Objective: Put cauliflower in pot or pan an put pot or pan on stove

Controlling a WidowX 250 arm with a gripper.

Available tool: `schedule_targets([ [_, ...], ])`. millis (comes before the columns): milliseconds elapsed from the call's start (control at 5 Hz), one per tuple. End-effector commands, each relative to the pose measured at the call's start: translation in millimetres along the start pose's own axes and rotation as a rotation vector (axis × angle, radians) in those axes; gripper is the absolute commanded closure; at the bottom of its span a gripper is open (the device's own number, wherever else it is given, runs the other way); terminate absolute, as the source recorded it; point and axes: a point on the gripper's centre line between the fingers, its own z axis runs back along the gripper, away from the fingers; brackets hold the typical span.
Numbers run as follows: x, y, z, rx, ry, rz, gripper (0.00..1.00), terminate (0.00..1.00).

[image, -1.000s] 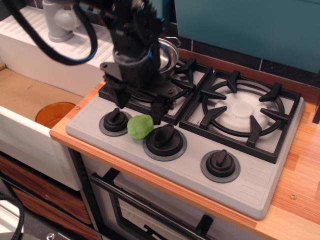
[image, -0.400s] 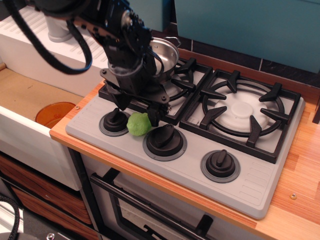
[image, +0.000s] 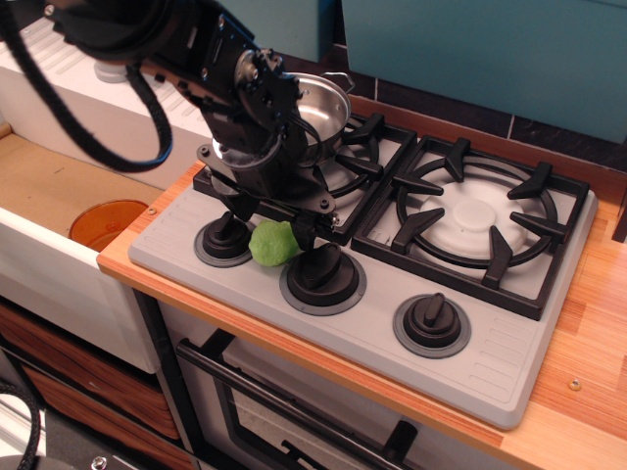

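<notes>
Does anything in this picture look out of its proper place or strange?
Yes. A small light-green lumpy cauliflower lies on the grey stove panel between two black knobs, not in the shiny steel pot on the rear-left burner. The black gripper straddles it.

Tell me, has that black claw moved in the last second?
Yes. The gripper has dropped toward the cauliflower between the left knob and middle knob; its open jaws now flank it.

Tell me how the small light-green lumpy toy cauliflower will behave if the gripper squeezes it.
The light-green lumpy toy cauliflower is rounded, so it may roll or squirt sideways on the smooth grey stove panel. It looks small and probably light. The black gripper straddles it, with black knobs close beside it that may block rolling.
</notes>
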Motion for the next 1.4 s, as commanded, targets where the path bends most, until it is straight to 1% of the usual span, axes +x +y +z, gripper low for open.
schedule_targets([
  [0,-17,-9,6,0.020,0.027,0.027,1.00,0.00],
  [400,-13,-18,9,0.028,0.044,0.037,1.00,0.00],
  [600,-8,-18,10,0.029,0.052,0.036,1.00,0.00],
  [800,0,-15,22,0.023,0.086,0.031,1.00,0.00],
  [1000,13,-6,47,0.029,0.131,0.021,1.00,0.00],
  [1200,31,4,66,0.036,0.174,0.003,1.00,0.00],
])
